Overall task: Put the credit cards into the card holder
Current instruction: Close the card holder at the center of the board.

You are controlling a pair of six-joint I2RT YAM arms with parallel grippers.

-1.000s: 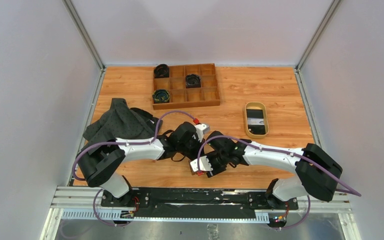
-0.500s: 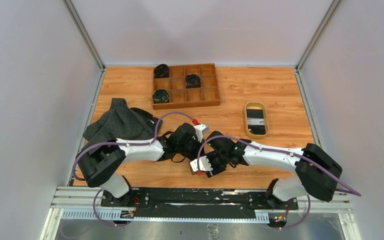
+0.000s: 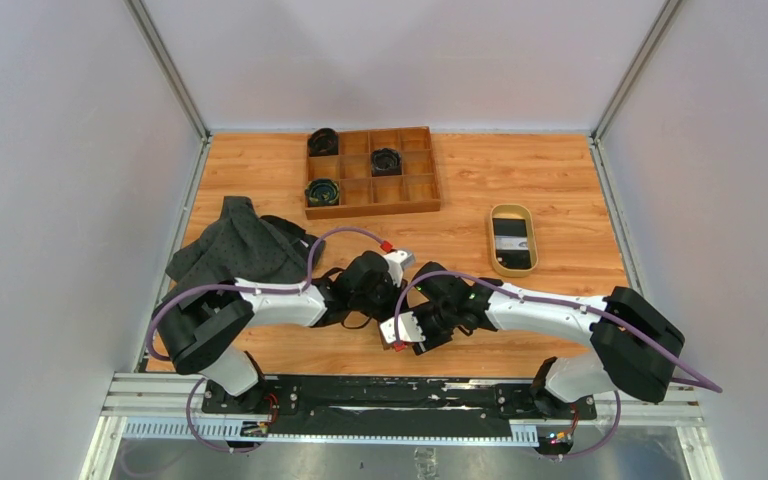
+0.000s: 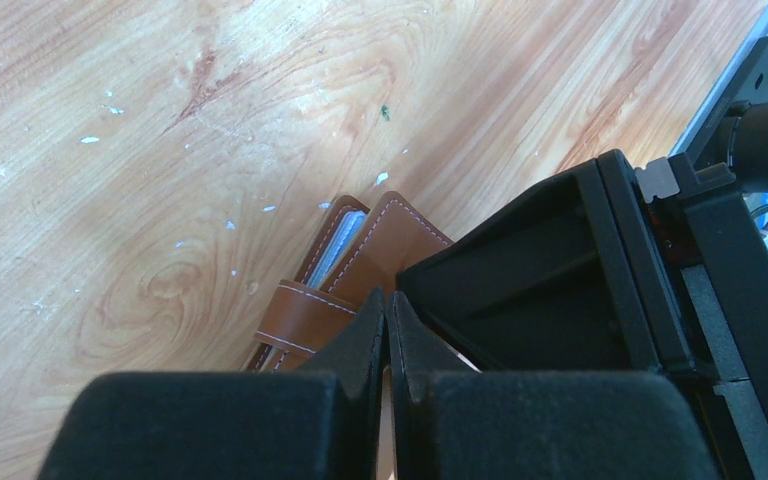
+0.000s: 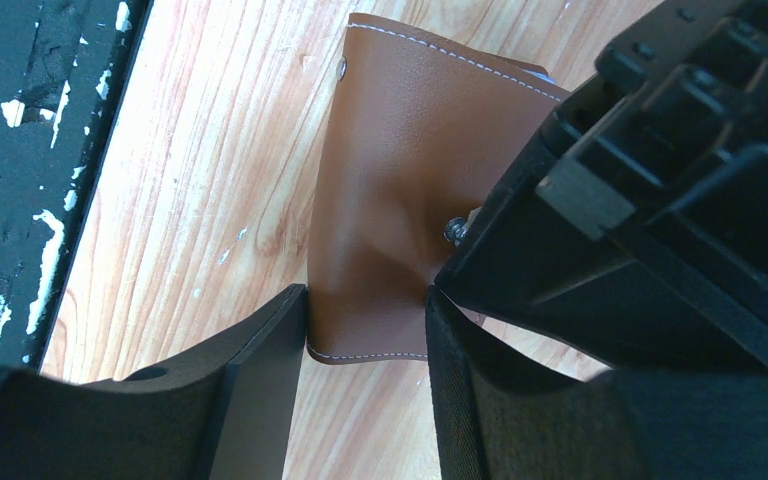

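The left end effector point(image 4: 388, 330) is narrowed to a slit over the holder point(image 5: 400, 150). The right end effector point(image 5: 365, 300) stands wide, a finger at each edge of the brown flap, apparently gripping it. Hold that flap steady and spread so the sleeves gape for a card. The holder sits at 6 o'clock on the flecked wood-grain tabletop point(image 3: 540, 170), with the tray point(image 3: 372, 208) at 12, the dish point(image 3: 512, 208) at 2, the cloth point(image 3: 240, 245) at 9, and pale walls around.
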